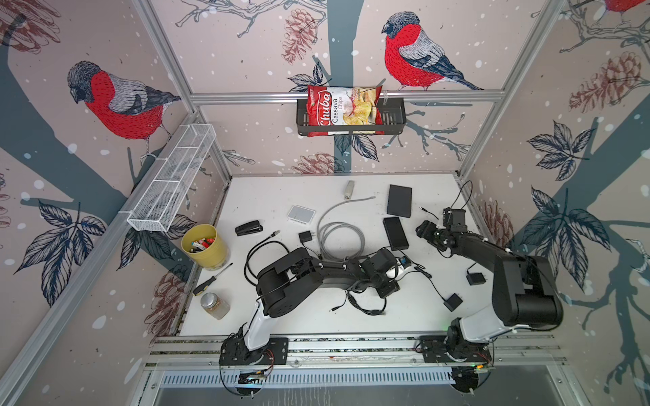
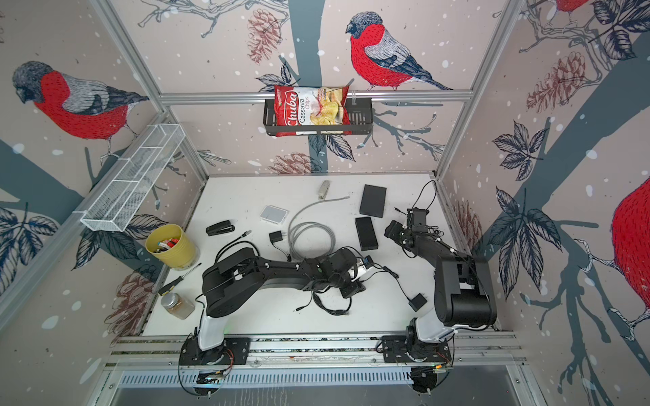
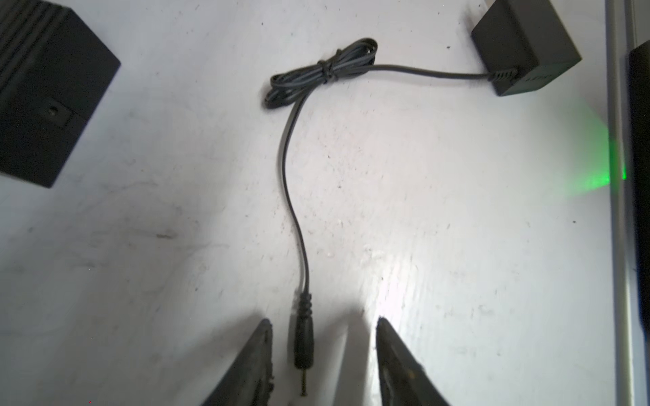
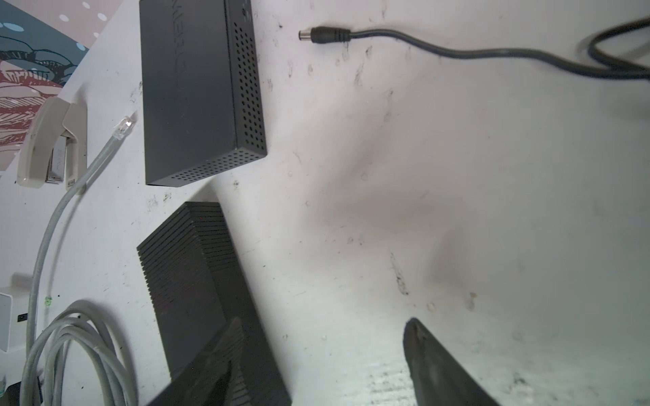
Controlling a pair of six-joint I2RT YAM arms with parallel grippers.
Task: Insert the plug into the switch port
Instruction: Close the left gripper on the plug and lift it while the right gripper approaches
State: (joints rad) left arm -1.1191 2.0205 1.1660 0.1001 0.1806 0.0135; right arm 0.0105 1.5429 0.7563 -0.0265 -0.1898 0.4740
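Plug point(image 3: 303, 337): small black barrel, ribbed collar, thin bare pin. It lies flat mid-worktop point(image 3: 457, 246), on the near side of the ribbed black switch point(image 3: 45, 88). Long axis runs along my reach, pin pointing back at my wrist, cable point(image 3: 286, 175) trailing right to the adapter point(image 3: 524, 49). My left fingers point(image 3: 253, 365) straddle it, half apart, gaps on both sides, no grip. Bare worktop all round it. My right fingers point(image 4: 439, 365) are wide and empty, one over the switch's edge.
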